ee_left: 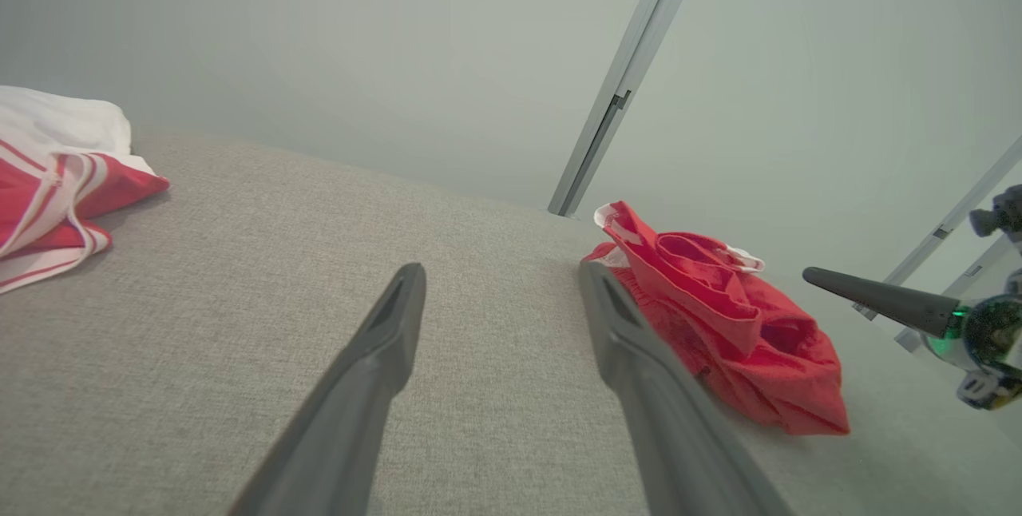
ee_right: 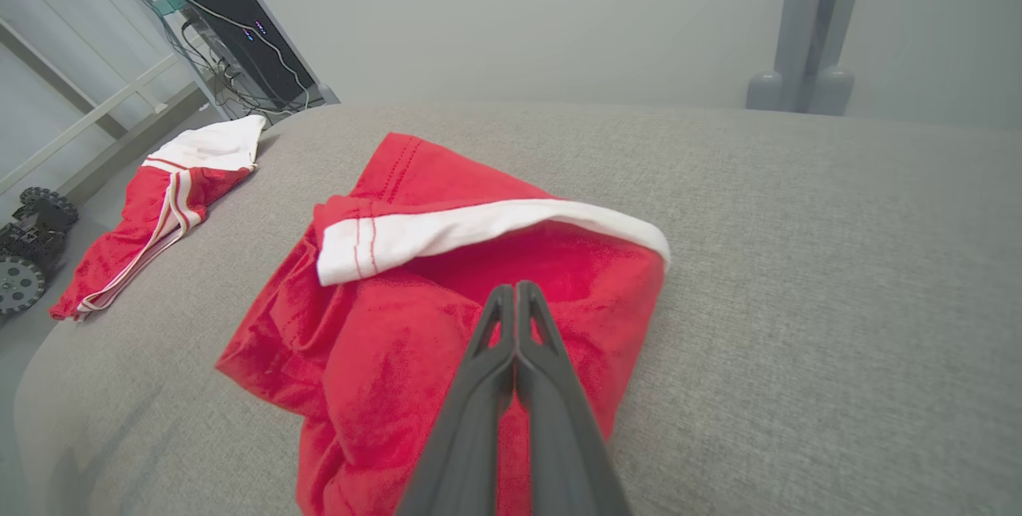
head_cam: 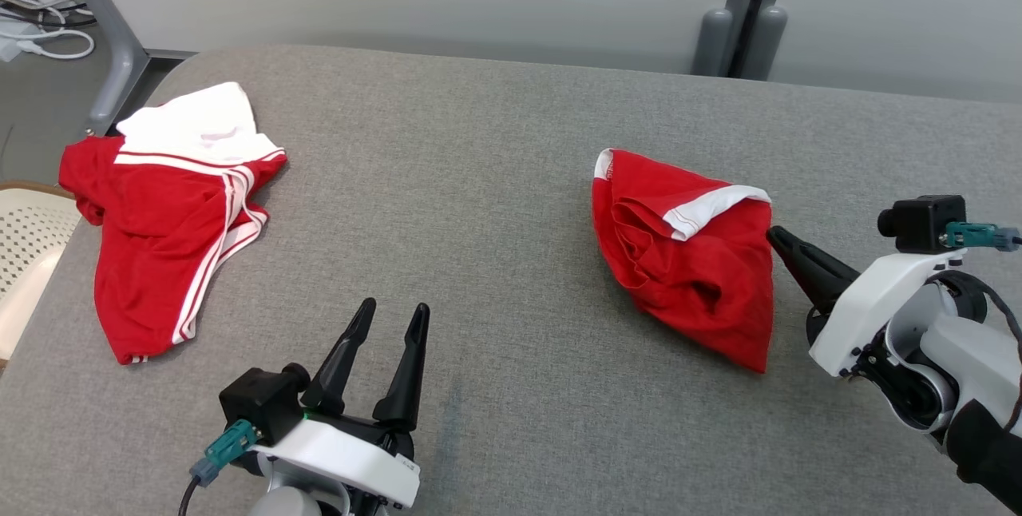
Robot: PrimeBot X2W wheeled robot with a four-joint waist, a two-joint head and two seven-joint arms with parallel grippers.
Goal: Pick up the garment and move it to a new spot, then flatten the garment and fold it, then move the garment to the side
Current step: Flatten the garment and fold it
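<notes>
A crumpled red garment [head_cam: 687, 260] with a white band lies on the grey table [head_cam: 479, 180], right of centre. It also shows in the left wrist view [ee_left: 734, 324] and in the right wrist view [ee_right: 447, 316]. My right gripper [head_cam: 773, 235] hovers at the garment's right edge, its fingers pressed together with nothing between them. Seen from the left wrist, the right gripper [ee_left: 808, 274] hangs in the air, apart from the cloth. From its own wrist, the right gripper [ee_right: 515, 286] points over the red fabric. My left gripper [head_cam: 395, 310] is open near the front edge, well left of the garment [ee_left: 503, 276].
A second red garment [head_cam: 168, 220] with white stripes and a white part lies at the table's far left corner. A pale perforated basket [head_cam: 24, 236] stands beyond the left edge. Grey frame posts [head_cam: 738, 29] rise behind the table. Bare grey cloth stretches between the two garments.
</notes>
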